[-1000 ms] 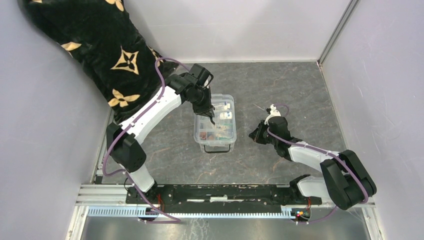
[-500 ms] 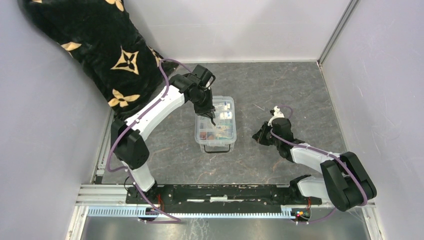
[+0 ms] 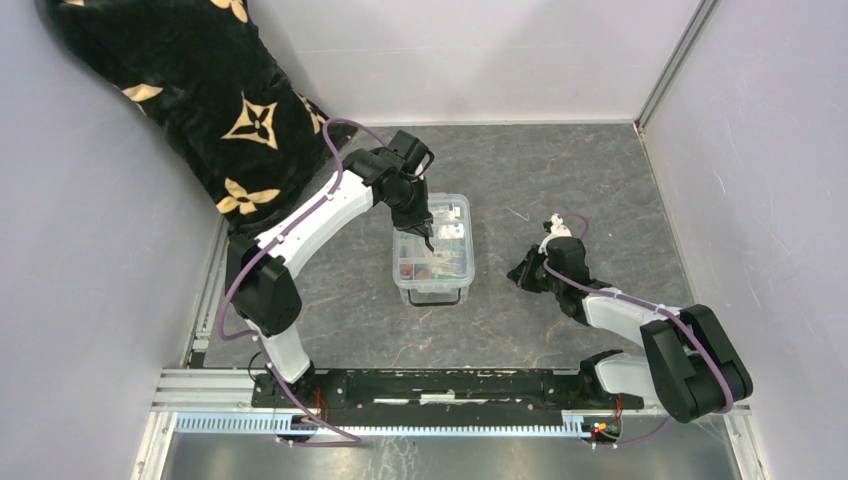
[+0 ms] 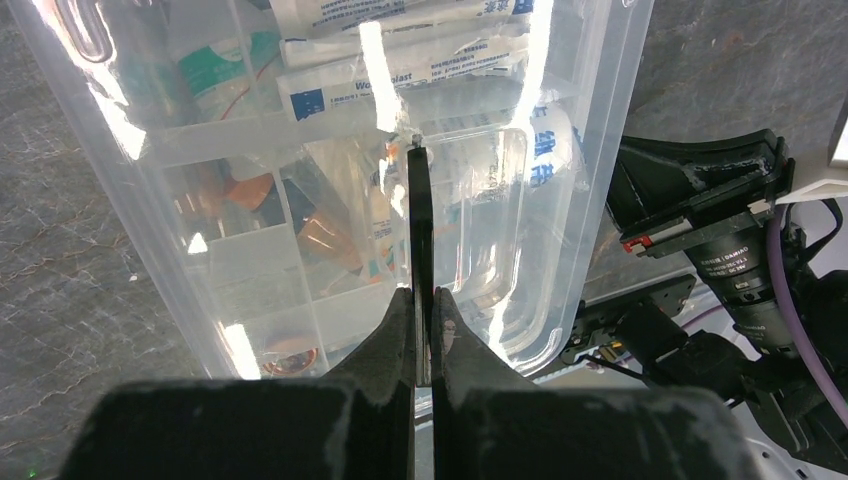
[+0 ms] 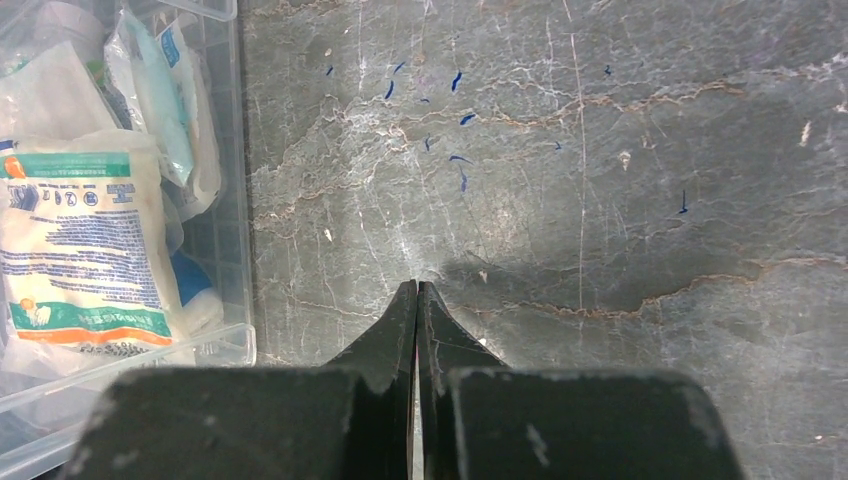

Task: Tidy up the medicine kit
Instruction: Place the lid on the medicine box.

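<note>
The left gripper (image 4: 421,310) is clenched. A thin dark strip (image 4: 415,220) runs on from between its fingers, and I cannot tell whether it is something pinched or the tips themselves. Under and around them lies the kit with its clear lid on: small divided compartments (image 4: 300,240) to their left, a larger clear well to their right, and white packets (image 4: 420,60) just beyond.

The step looks like work with the kit's lid. It would go best with a firm pinch and a straight, slow move that avoids dragging the light box.

The right gripper (image 5: 416,290) is pressed closed on nothing, low over the table (image 5: 600,200), with the kit's wall off to its left and apart from it.

From above, the left arm reaches forward with its elbow out and its wrist tipped down over the box's lid. The right arm is folded low.
</note>
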You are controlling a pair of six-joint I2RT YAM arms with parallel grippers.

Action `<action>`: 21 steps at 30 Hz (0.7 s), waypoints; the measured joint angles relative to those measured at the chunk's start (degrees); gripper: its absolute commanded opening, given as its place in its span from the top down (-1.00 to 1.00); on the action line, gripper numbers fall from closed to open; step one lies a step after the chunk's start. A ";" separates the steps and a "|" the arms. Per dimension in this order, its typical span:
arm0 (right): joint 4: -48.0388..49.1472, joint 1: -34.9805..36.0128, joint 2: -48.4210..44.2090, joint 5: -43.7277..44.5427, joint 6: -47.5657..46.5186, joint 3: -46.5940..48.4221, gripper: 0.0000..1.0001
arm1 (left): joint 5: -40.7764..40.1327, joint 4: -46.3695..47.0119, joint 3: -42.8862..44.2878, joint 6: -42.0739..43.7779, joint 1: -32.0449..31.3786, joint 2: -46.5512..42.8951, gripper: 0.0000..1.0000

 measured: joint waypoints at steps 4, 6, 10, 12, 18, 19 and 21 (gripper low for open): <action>0.00 -0.24 -0.07 0.00 -0.04 -0.13 0.98 | 0.11 0.09 0.00 0.02 0.00 0.66 0.88; 0.00 -0.31 -0.31 -0.02 -0.09 -0.17 0.98 | 0.13 0.09 0.00 0.02 0.00 0.74 0.74; 0.00 -0.52 -0.83 -0.04 -0.13 -0.20 0.98 | 0.11 0.13 0.00 0.02 0.00 0.74 0.43; -0.02 -0.52 -1.05 -0.04 -0.13 -0.20 0.98 | 0.09 0.57 0.00 0.00 -0.11 0.74 0.30; -0.04 -0.57 -1.92 -0.02 -0.13 -0.20 0.98 | 0.07 1.44 0.07 0.02 -0.26 0.74 0.15; -0.07 -0.57 -2.03 0.00 -0.13 -0.20 0.98 | 0.07 1.42 0.20 0.02 -0.26 0.74 0.12; -0.26 -0.57 -2.40 0.02 -0.17 -0.20 0.98 | 0.07 1.44 0.66 0.02 -0.24 0.74 0.05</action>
